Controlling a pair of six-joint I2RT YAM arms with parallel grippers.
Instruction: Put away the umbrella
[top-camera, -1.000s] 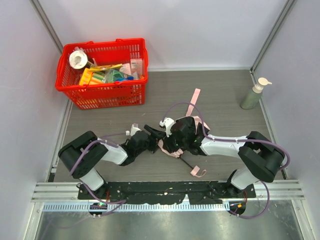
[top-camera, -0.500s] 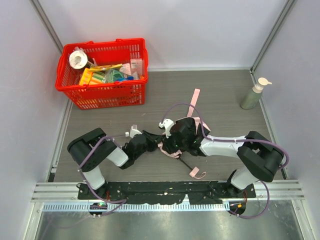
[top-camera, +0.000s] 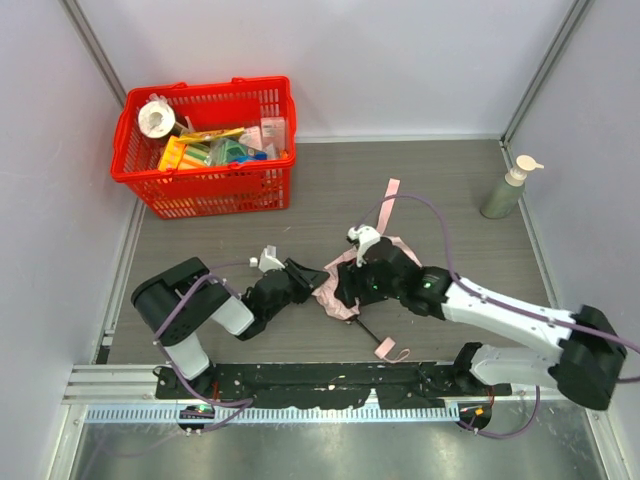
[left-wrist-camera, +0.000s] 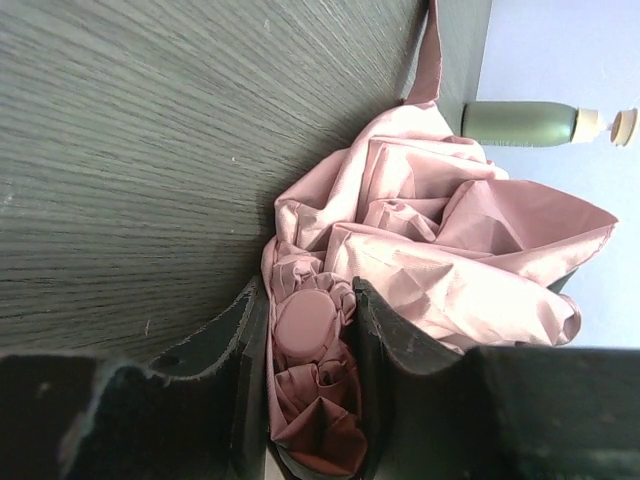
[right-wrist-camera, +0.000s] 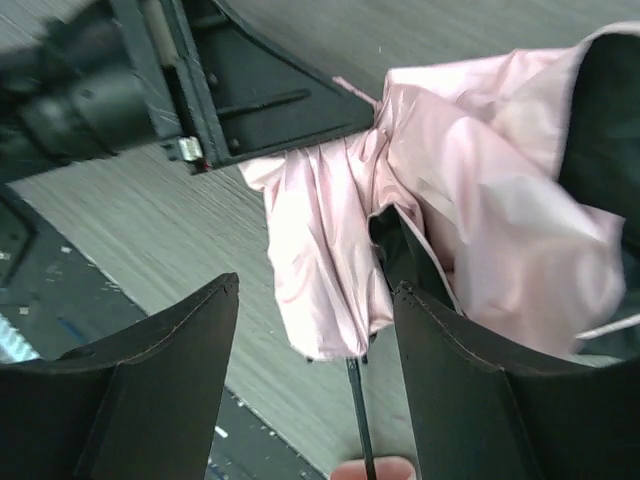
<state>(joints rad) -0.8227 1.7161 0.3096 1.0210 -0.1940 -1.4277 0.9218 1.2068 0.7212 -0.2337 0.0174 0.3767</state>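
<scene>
Crumpled umbrella (top-camera: 333, 292) lying on worktop (top-camera: 450, 190) between arms, well apart from red basket (top-camera: 210, 190). Canopy tip clamped in left jaws; right jaws spread wide, empty, over loose folds and shaft (right-wrist-camera: 358, 415). Step judged: fabric being gathered — nothing stowed. Next — folds to be pinched, bundle tightened.

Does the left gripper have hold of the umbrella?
Yes, the fingers of the left gripper squeeze the umbrella from both sides.

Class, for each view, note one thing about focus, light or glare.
Top external: even light, sharp throughout, soft shadows. Left wrist: umbrella sharp, fingers dark and blurred. Right wrist: sheen on the umbrella, top left corner soft.
</scene>
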